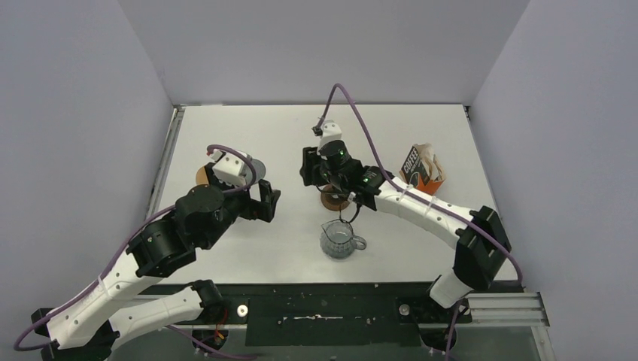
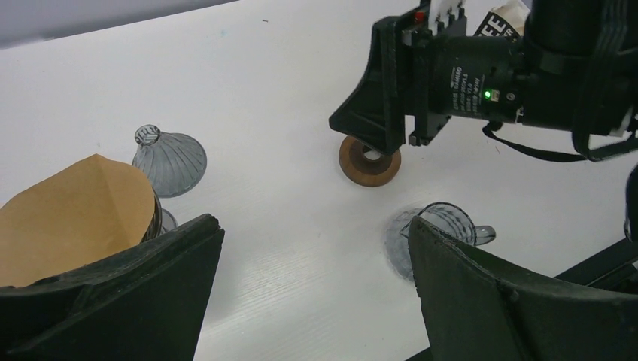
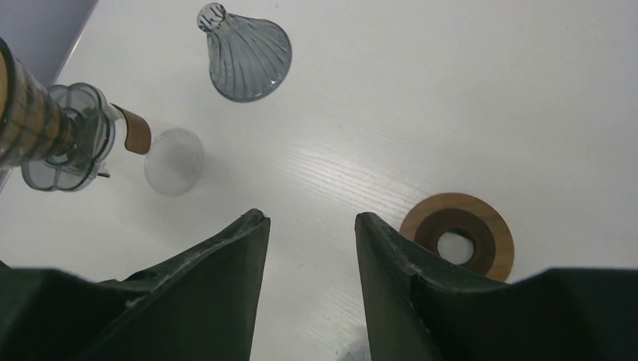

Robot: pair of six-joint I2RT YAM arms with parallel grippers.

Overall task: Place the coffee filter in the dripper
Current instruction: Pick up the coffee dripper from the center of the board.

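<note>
1. Right wrist: the right pincer (image 3: 312,222) is spread part-way, with only bare counter (image 3: 451,98) between its fingers. A brown wooden ring (image 3: 493,229) lies flat just beside one finger. The dripper (image 3: 248,53), smoky grey and ribbed, appears to stand wide mouth down with its narrow neck up, well apart from this pincer. Near it are a clear round glass (image 3: 173,160) and a clear vessel (image 3: 64,143) with a wooden handle piece.
2. Left wrist: the left pincer (image 2: 314,224) is spread wide and pinches nothing. The dripper sits to the left, just beside a tan-brown paper cone (image 2: 75,214). The right pincer hangs in the air to one side of the ring. A glass jug (image 2: 444,218) with a side handle stands apart from the ring, and a coffee bag (image 2: 500,19) shows at the top right corner.
3. Top external: the dripper shows as a grey disc partly hidden under the left arm's wrist, left of the right pincer. The jug stands between the ring and the arm bases. The coffee bag is near the counter's right edge.
</note>
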